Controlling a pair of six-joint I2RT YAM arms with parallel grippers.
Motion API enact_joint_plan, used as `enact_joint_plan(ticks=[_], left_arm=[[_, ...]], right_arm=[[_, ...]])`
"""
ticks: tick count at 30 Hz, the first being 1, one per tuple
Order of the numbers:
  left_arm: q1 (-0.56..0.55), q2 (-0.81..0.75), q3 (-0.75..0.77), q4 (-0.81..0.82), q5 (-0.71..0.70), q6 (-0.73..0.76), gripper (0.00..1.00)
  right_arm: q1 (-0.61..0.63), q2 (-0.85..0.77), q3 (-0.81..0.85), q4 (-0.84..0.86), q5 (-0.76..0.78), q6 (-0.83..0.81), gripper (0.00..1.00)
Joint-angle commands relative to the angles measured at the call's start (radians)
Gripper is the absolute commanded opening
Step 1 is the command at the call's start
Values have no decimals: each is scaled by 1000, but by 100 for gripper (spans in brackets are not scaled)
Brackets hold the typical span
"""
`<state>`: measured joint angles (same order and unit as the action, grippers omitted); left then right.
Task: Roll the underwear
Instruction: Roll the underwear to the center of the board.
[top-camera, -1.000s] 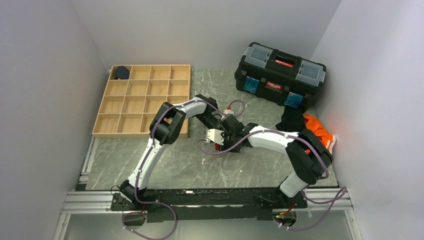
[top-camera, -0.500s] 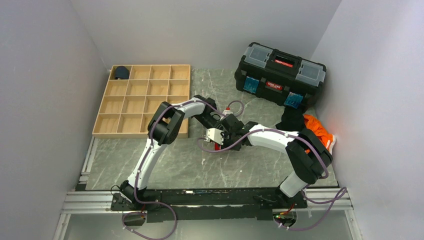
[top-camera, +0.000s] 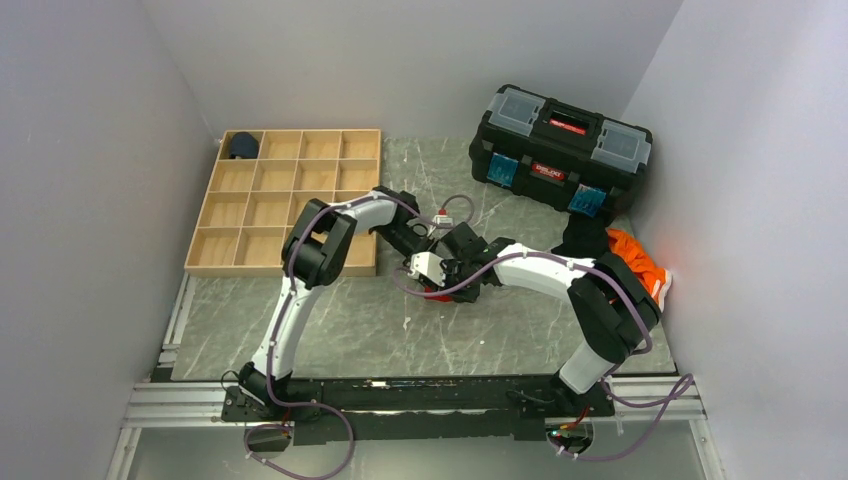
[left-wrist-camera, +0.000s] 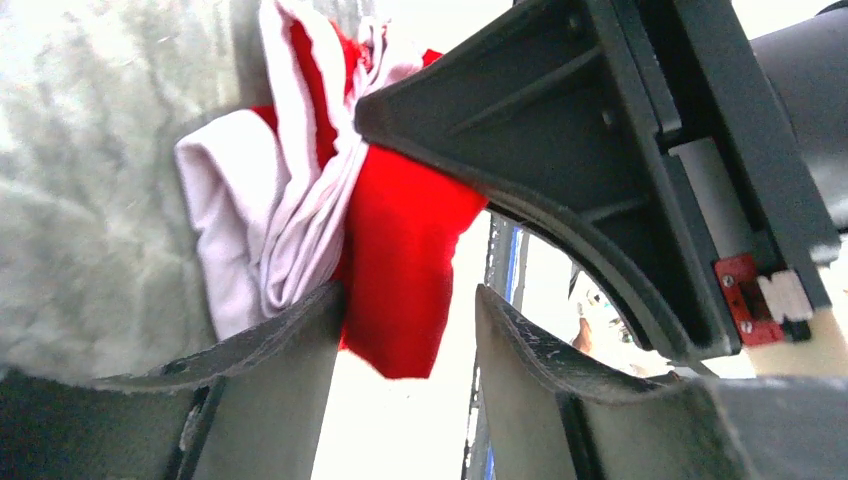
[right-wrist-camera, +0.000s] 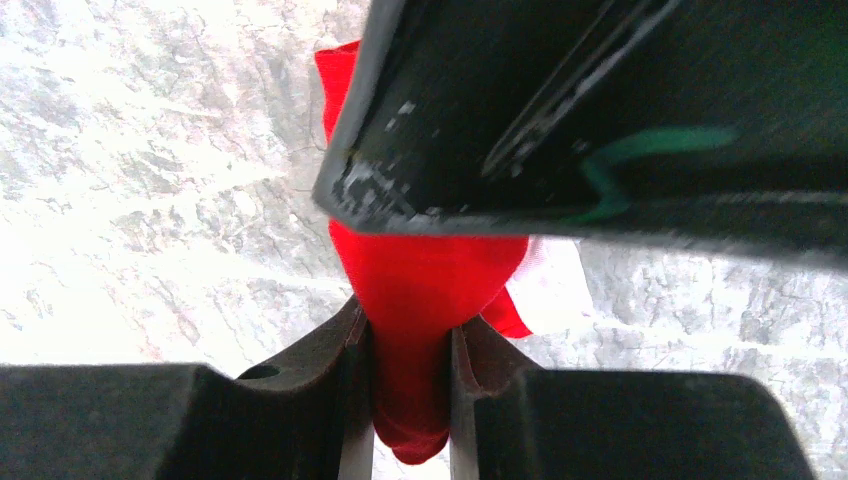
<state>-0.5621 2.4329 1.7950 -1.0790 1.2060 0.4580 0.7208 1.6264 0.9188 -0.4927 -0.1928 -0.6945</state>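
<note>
The red underwear (top-camera: 437, 293) with white trim lies bunched on the table's middle, mostly hidden under both grippers. In the left wrist view the underwear (left-wrist-camera: 400, 270) hangs as a red fold with white layers beside it. It touches the left finger (left-wrist-camera: 290, 330). My left gripper (left-wrist-camera: 408, 300) is open around that fold; in the top view it (top-camera: 426, 276) meets the right one. My right gripper (right-wrist-camera: 410, 320) is shut on a red fold of the underwear (right-wrist-camera: 420, 270) just above the table; in the top view it (top-camera: 446, 284) sits beside the left.
A wooden compartment tray (top-camera: 290, 200) stands at the back left with a dark navy bundle (top-camera: 241, 146) in its far corner cell. A black toolbox (top-camera: 560, 150) is at the back right. An orange cloth (top-camera: 640, 262) and a black cloth (top-camera: 585, 240) lie at the right.
Both grippers have stayed roughly in place with the underwear between them. The left arm's elbow has swung left toward the tray.
</note>
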Motion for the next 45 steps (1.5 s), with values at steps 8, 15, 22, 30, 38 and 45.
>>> enact_joint_plan(ticks=[8,15,22,30,38,45], left_arm=[[101,-52,-32,45,-120,64,59],[158,-199,-162,148,-53,19,58],[215,-346,-299,268,-6,-54,56],[254,-579,-485,358,-76,-34,57],[198,-783,-662,512,-277,28,57],[-40,-888,-775,731,-589,74,59]], right_arm=[[-6,63,-40,-242,-157,44,0],[-67,88,27,-307,-259,19,0],[-141,172,145,-394,-347,-36,0],[-251,357,330,-540,-462,-127,0],[-294,570,549,-730,-571,-207,0],[-301,682,627,-810,-614,-246,0]])
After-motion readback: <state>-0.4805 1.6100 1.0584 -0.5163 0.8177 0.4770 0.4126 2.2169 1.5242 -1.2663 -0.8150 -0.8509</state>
